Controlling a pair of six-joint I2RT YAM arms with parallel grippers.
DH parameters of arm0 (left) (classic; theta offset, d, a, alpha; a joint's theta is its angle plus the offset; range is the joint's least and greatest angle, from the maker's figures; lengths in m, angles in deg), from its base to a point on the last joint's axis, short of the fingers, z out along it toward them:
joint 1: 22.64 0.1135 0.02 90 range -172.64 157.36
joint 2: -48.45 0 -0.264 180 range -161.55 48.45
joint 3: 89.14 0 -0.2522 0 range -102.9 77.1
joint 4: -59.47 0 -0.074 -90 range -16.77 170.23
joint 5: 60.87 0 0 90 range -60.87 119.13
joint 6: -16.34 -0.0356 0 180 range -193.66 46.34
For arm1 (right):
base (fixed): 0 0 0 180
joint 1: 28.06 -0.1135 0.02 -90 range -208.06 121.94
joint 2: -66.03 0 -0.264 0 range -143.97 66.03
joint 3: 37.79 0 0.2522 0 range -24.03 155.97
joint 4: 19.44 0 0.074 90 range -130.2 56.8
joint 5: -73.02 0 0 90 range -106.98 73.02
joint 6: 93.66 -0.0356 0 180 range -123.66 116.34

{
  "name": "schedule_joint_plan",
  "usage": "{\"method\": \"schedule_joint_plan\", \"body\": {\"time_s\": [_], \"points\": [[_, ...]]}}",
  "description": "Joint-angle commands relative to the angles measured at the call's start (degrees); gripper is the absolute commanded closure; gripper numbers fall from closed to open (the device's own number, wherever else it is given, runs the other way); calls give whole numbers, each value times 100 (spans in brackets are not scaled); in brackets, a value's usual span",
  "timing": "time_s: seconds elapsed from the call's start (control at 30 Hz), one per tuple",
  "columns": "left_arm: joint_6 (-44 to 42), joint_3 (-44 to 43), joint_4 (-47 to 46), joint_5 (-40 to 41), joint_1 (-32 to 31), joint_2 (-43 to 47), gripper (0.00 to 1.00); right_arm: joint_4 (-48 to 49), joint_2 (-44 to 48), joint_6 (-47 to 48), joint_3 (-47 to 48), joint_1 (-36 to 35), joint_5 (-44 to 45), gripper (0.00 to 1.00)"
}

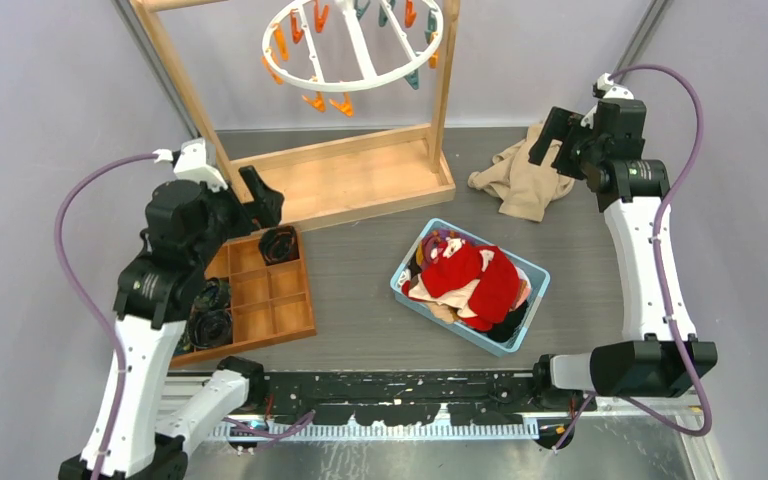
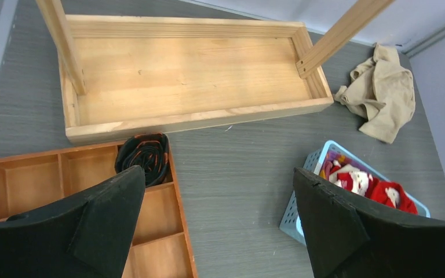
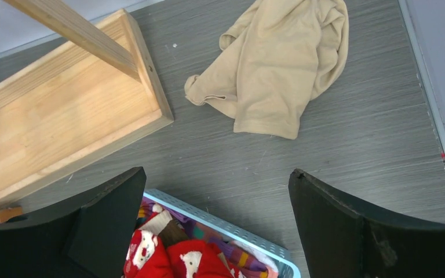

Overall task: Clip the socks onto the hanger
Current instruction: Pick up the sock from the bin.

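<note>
The socks [image 1: 472, 283], mostly red with white patterns, lie piled in a light blue basket [image 1: 400, 283] at mid-table. They also show in the left wrist view [image 2: 366, 184] and the right wrist view [image 3: 174, 255]. The hanger [image 1: 352, 45], a white ring with orange and teal clips, hangs at the top inside the wooden frame. My left gripper [image 1: 260, 197] is open and empty above the wooden tray's far corner [image 2: 219, 191]. My right gripper [image 1: 552, 135] is open and empty, high over the beige cloth, with the basket's far edge below it [image 3: 217, 185].
The wooden frame's base box [image 1: 355, 180] stands at the back. A divided wooden tray [image 1: 260, 300] at the left holds rolled dark socks [image 1: 280, 243]. A plain beige cloth [image 1: 522, 180] lies crumpled at the back right.
</note>
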Motion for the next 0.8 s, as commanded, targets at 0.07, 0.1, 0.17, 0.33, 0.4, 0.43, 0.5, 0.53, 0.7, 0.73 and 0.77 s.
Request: {"method": "schedule_joint_plan", "body": {"time_s": [0.07, 0.1, 0.17, 0.33, 0.4, 0.43, 0.5, 0.53, 0.7, 0.73, 0.77], "points": [[534, 115, -775, -596, 534, -483, 0, -206, -387, -110, 631, 60, 304, 0], [589, 150, -845, -661, 595, -541, 0, -233, -449, -109, 694, 68, 311, 0], [713, 235, -980, -798, 713, -664, 0, -253, -546, -116, 785, 79, 311, 0], [977, 446, -1205, -1232, 907, -825, 0, 113, -515, 29, 644, 100, 94, 0], [1116, 575, -1350, -1465, 961, -849, 0, 433, -372, 201, 387, 105, -151, 0], [1194, 664, -1484, -1613, 982, -849, 0, 636, -293, 346, 255, 109, -349, 0], [1370, 877, -1725, -1818, 1011, -830, 0, 840, -118, 895, -32, 112, -1108, 0], [1457, 1007, -1853, -1911, 1025, -815, 0, 870, -62, 1252, -165, 114, -1645, 0], [1707, 1632, -2345, -2219, 1054, -715, 0, 395, 41, 2683, -569, 85, -4055, 0], [1739, 1753, -2466, -2291, 1059, -691, 0, 384, 28, 2803, -638, 53, -4325, 0], [1781, 1861, -2592, -2364, 1063, -668, 0, 377, 11, 2902, -688, 15, -4489, 0]]}}
